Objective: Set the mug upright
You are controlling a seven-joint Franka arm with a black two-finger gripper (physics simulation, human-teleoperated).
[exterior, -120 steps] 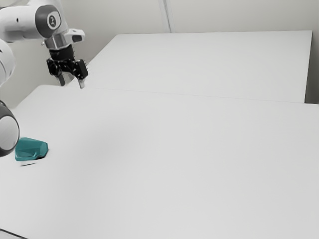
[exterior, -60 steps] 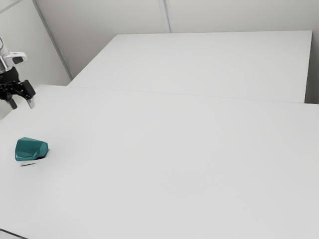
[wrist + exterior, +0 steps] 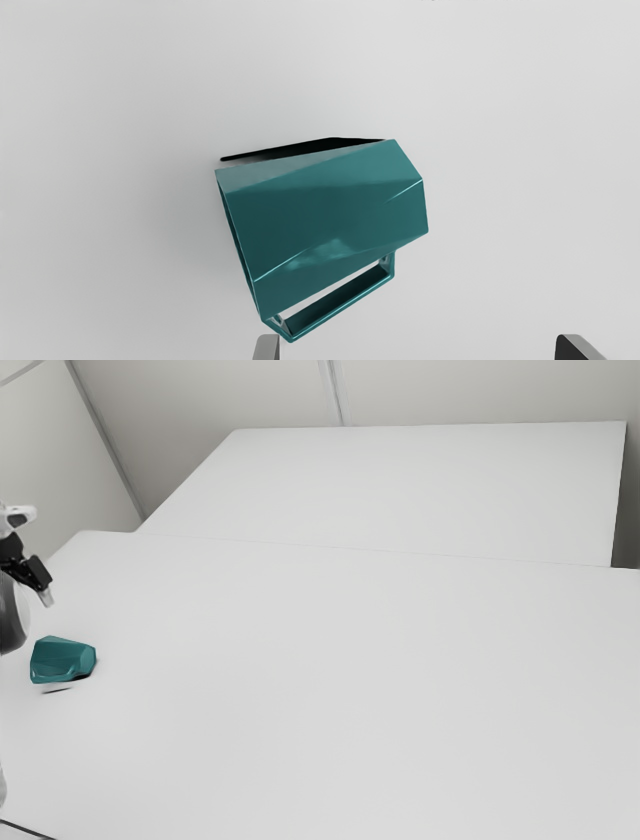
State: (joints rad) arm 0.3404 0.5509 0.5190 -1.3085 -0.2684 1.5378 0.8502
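A faceted teal mug [image 3: 62,660] lies on its side on the white table, near the exterior view's left edge. My gripper [image 3: 44,598] hangs above the table behind the mug in that view, apart from it and partly cut off by the edge. In the wrist view the mug [image 3: 330,215] shows its side, with its angular handle [image 3: 345,305] on the side toward my fingers. The gripper [image 3: 417,347] stands open, its two fingertips wide apart with nothing held between them.
The white tabletop [image 3: 350,690] stretches away to the exterior view's right, with another white surface [image 3: 410,490] behind it. A thin dark line [image 3: 25,829] crosses the lower left corner. Grey walls [image 3: 200,420] rise behind.
The arm has swung toward the exterior view's left, and my gripper has come lower and nearer to the mug. The mug lies where it was.
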